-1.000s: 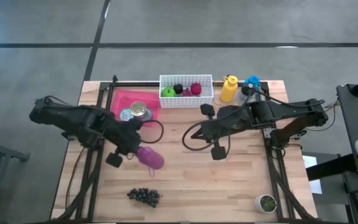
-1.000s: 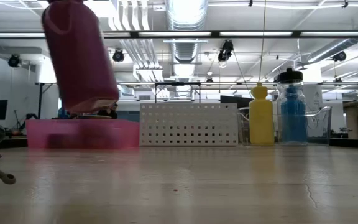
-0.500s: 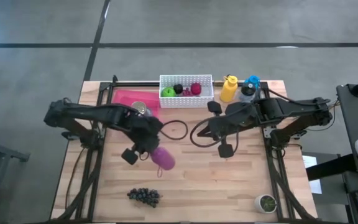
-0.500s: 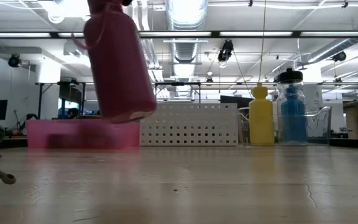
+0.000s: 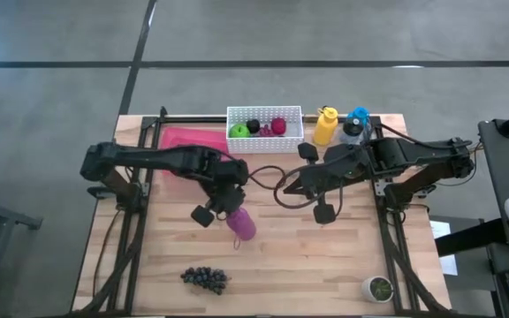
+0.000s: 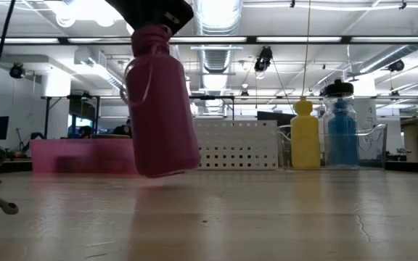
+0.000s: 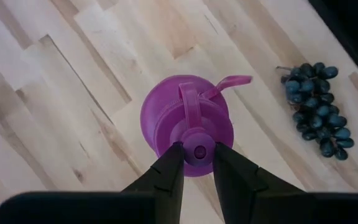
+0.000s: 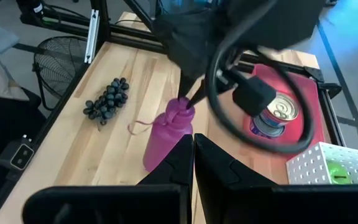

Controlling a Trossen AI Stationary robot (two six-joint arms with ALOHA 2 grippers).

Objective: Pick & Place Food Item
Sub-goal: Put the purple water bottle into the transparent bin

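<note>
On the pale wooden plank table (image 5: 343,256), the flat pink plastic tray (image 5: 184,138) lies at the far left with a silver tin can (image 8: 277,112) on it. Just to the right of the tray, the left gripper (image 7: 197,158) hangs over the table's middle with its two dark fingers (image 7: 169,168) pinched on the cap of a tall magenta plastic bottle with a thin carry loop (image 5: 240,221); the low view shows the bottle tilted and lifted clear of the wood. Near the front edge, left of centre, a bunch of dark grapes (image 5: 205,278) lies by itself, well apart from both arms. At the back centre stands a white perforated basket (image 5: 264,141) holding small green, black and red items. The right gripper (image 8: 193,144) hovers just right of the bottle, its fingers pressed together on nothing. Further right, a yellow squeeze bottle (image 5: 325,125) and a blue bottle with a black cap (image 5: 357,118) stand at the back edge.
</note>
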